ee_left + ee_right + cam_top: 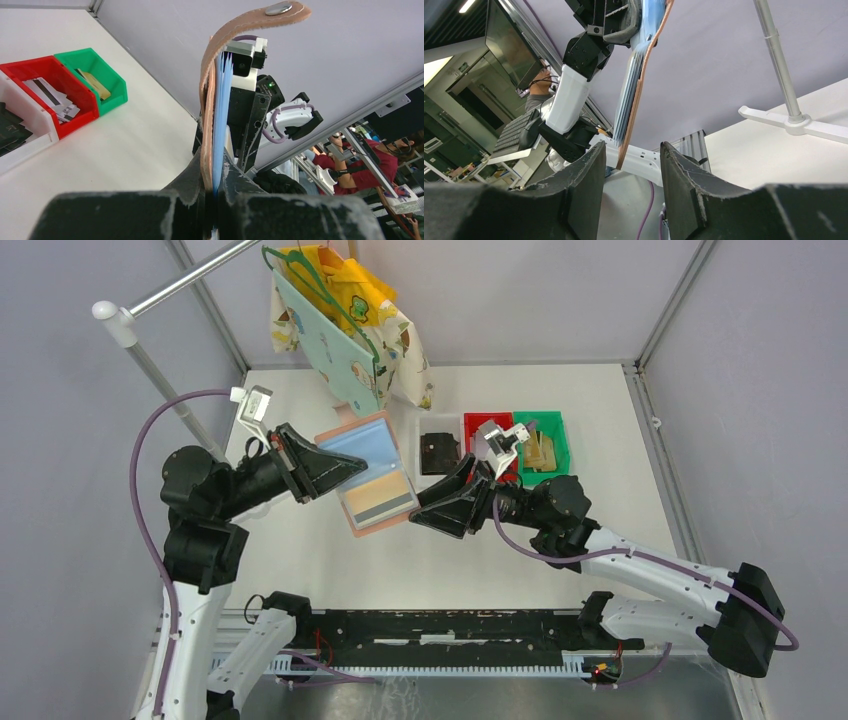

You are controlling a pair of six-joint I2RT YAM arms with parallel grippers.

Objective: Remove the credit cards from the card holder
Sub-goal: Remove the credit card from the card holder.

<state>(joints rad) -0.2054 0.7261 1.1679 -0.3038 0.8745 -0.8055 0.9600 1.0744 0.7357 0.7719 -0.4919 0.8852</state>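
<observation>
The card holder [362, 462] is a salmon-pink bifold, held open in the air above the table with its light blue pockets facing up. My left gripper [352, 468] is shut on its left side. In the left wrist view the card holder [207, 95] runs edge-on up out of the left gripper [216, 186]. A gold-tan credit card with a grey stripe shows in its lower pocket. My right gripper [424, 506] stands open at the holder's lower right corner. In the right wrist view the card holder [639, 90] hangs with its bottom edge just above the gap of the right gripper [632, 143].
Three bins stand in a row at the back: a clear one [440, 425] with black cards, a red one [474, 423] with grey cards and a green one [553, 425] with tan cards. A garment rack pole [165, 385] stands at the left, with printed bags [350, 330] hanging from it.
</observation>
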